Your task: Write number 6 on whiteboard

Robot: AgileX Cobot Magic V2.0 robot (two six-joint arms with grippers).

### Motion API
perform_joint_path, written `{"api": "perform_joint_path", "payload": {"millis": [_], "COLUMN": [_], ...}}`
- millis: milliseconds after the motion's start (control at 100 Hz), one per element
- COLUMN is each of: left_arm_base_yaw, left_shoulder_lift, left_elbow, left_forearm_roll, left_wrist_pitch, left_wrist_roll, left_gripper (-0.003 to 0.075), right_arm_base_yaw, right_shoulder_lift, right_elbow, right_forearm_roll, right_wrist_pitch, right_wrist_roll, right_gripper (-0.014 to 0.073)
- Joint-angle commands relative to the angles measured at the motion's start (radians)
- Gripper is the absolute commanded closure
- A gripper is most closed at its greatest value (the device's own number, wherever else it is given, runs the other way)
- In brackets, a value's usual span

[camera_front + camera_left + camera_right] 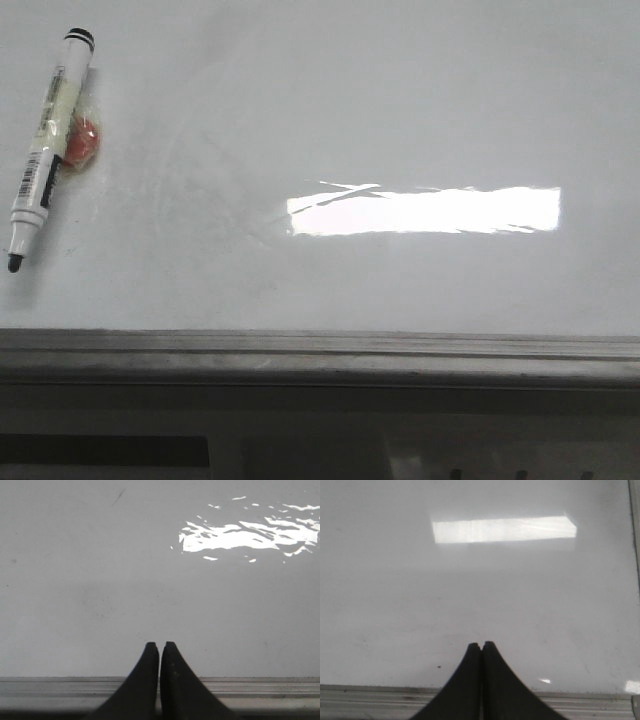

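Note:
The whiteboard [400,120] fills the front view, glossy white-grey with faint wipe smears and a bright rectangular glare; no number 6 shows on it. A white marker [48,150] with a black cap end and bare black tip lies on the board at the far left, tip toward the near edge, beside a small orange-red object [82,140]. Neither arm shows in the front view. My left gripper [159,644] is shut and empty above the board's near edge. My right gripper [481,643] is shut and empty above the board near its edge rail.
A grey metal edge rail [320,352] runs along the board's near side; it also shows in the left wrist view [60,690] and the right wrist view [370,700]. A side rail [635,540] shows in the right wrist view.

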Motion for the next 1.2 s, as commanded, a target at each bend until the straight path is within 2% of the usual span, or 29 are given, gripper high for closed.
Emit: {"api": "perform_joint_path", "payload": {"millis": [0, 190, 480, 820, 970, 1190], "left_arm_base_yaw": [0.001, 0.001, 0.001, 0.001, 0.001, 0.001], "left_shoulder_lift": [-0.028, -0.028, -0.028, -0.028, -0.028, -0.028], "left_elbow": [0.021, 0.021, 0.021, 0.021, 0.021, 0.021], "left_forearm_roll": [-0.003, -0.003, -0.006, -0.001, -0.001, -0.005], "left_wrist_pitch": [-0.076, -0.076, -0.129, -0.175, -0.198, -0.249], "left_wrist_roll": [-0.009, -0.009, -0.009, -0.009, -0.009, -0.009], "left_gripper": [0.0741, 0.0741, 0.0741, 0.0741, 0.0741, 0.0741], "right_arm_base_yaw": [-0.006, -0.006, -0.006, -0.006, -0.006, -0.006], "right_shoulder_lift": [-0.018, -0.018, -0.018, -0.018, -0.018, -0.009], "right_elbow": [0.015, 0.015, 0.015, 0.015, 0.015, 0.015], "right_forearm_roll": [0.001, 0.001, -0.001, -0.001, 0.011, 0.02], "right_wrist_pitch": [-0.02, -0.022, -0.209, -0.256, -0.4, -0.301], "right_wrist_roll": [-0.004, -0.004, -0.004, -0.004, -0.004, -0.006], "right_gripper": [0.0657, 0.0657, 0.0657, 0.0657, 0.0657, 0.0657]}}
